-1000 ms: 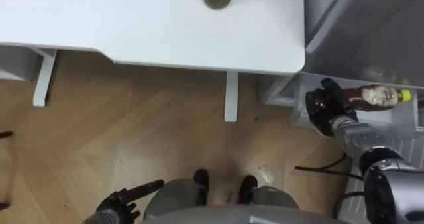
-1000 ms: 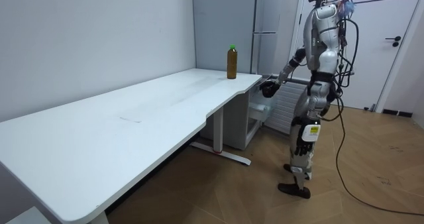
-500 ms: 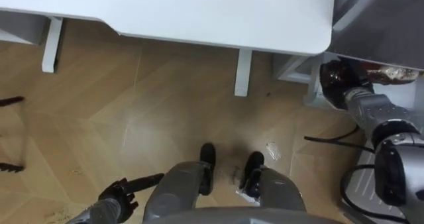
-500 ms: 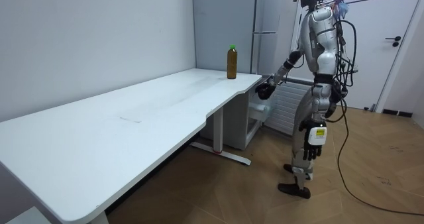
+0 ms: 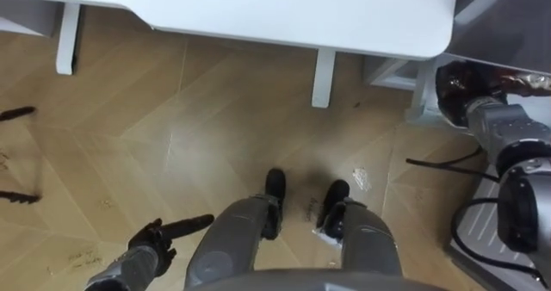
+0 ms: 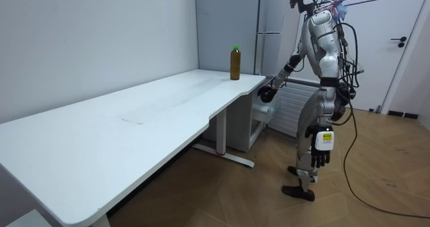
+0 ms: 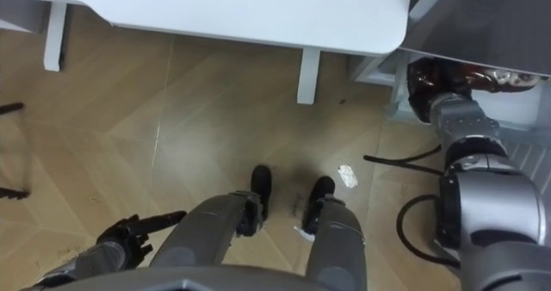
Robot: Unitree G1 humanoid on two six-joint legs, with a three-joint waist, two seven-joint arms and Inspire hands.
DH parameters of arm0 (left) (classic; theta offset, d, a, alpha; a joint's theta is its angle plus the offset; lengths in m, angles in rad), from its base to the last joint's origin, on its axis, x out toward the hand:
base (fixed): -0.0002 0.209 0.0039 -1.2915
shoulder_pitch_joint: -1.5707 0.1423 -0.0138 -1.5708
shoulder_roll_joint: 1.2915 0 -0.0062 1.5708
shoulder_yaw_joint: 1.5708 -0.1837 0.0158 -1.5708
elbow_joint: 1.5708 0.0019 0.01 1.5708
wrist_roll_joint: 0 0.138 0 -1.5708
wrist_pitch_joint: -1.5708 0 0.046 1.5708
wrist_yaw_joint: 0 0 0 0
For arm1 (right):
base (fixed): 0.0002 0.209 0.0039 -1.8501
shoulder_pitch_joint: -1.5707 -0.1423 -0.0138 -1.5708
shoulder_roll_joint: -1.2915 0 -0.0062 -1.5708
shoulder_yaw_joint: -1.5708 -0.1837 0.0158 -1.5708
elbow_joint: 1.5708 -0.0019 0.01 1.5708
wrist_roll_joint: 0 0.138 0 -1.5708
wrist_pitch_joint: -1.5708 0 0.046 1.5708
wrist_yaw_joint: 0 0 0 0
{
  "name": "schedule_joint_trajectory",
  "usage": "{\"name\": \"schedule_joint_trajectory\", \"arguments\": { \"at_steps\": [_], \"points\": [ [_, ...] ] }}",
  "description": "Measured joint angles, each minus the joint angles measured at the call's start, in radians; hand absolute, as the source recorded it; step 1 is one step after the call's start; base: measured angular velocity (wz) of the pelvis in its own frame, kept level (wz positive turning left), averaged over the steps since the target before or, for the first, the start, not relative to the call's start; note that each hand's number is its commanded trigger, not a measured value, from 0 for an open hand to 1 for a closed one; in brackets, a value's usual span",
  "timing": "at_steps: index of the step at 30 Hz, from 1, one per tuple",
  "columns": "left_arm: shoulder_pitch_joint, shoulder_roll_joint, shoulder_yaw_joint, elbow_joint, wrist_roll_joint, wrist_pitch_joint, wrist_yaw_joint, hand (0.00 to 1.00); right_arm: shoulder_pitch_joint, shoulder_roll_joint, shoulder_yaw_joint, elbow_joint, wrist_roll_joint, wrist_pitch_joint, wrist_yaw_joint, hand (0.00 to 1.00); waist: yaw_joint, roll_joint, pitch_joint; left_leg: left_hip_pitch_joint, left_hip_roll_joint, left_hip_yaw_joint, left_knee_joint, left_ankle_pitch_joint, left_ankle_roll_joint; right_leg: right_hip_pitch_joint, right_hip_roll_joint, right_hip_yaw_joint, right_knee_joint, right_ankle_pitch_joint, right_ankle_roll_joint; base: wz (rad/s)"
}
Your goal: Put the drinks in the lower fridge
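Observation:
My right hand point(image 5: 456, 84) is shut on the base of a dark brown drink bottle point(image 5: 523, 83). The bottle lies on its side, reaching into the open lower fridge compartment point(image 5: 516, 123) at the right. In the room view that right hand point(image 6: 267, 93) is stretched toward the low opening point(image 6: 263, 114) of the tall grey fridge point(image 6: 269, 19). A second brown bottle with a green cap point(image 6: 235, 62) stands upright on the far corner of the white table point(image 6: 134, 119). My left hand point(image 5: 159, 238) hangs open by my side and holds nothing.
I stand on wooden floor between the white table's corner point(image 5: 413, 33) and the fridge. A white table leg point(image 5: 325, 77) stands just ahead. A white door point(image 6: 403, 46) is behind me at the room view's right.
My body has straightened and the eye views have shifted, so the table slid higher in them and its bottle slid up out of them. My right hand stays at the fridge opening with the bottle. My left arm shifted slightly.

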Motion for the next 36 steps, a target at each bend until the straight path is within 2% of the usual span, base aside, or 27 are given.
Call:
{"name": "schedule_joint_trajectory", "arguments": {
  "at_steps": [5, 12, 16, 28, 36],
  "points": [
    [0.000, 0.001, -0.007, 0.002, 0.000, 0.002, 0.000, 0.00, -0.020, -0.029, -0.039, 0.000, 0.063, -0.008, -0.052, 0.00, 0.001, 0.002, 0.0010, -0.003, -0.005, 0.001, 0.018, -0.001, 0.000, -0.007, -0.007, 0.004, 0.032, -0.013, -0.002, 0.04],
    [0.011, 0.001, -0.005, 0.011, 0.000, 0.001, 0.021, 0.00, -0.042, -0.054, -0.047, -0.002, 0.072, -0.036, -0.144, 0.00, 0.008, 0.022, 0.0002, -0.014, -0.003, 0.001, 0.037, -0.001, -0.001, -0.019, 0.003, 0.024, 0.039, -0.018, -0.003, 0.00],
    [0.011, 0.001, -0.005, 0.010, 0.000, -0.001, 0.041, 0.00, -0.042, -0.058, -0.047, -0.002, 0.078, -0.087, -0.181, 0.00, 0.005, 0.025, -0.0015, -0.011, -0.002, 0.007, 0.037, 0.000, -0.001, -0.019, 0.004, 0.029, 0.040, -0.018, -0.003, -0.03],
    [0.009, 0.003, -0.006, 0.010, 0.000, -0.004, 0.046, 0.00, -0.042, -0.068, -0.048, -0.003, 0.104, -0.129, -0.179, 0.00, 0.006, 0.044, -0.0112, -0.005, 0.003, 0.016, 0.031, 0.000, -0.001, -0.013, 0.004, 0.027, 0.034, -0.015, -0.005, -0.01],
    [0.007, 0.003, -0.006, 0.010, 0.000, -0.006, 0.045, 0.00, -0.037, -0.068, -0.048, -0.003, 0.103, -0.129, -0.179, 0.00, 0.005, 0.045, -0.0106, 0.007, 0.003, 0.016, 0.020, 0.000, -0.001, 0.000, 0.003, 0.024, 0.029, -0.014, -0.004, 0.00]
  ]
}}
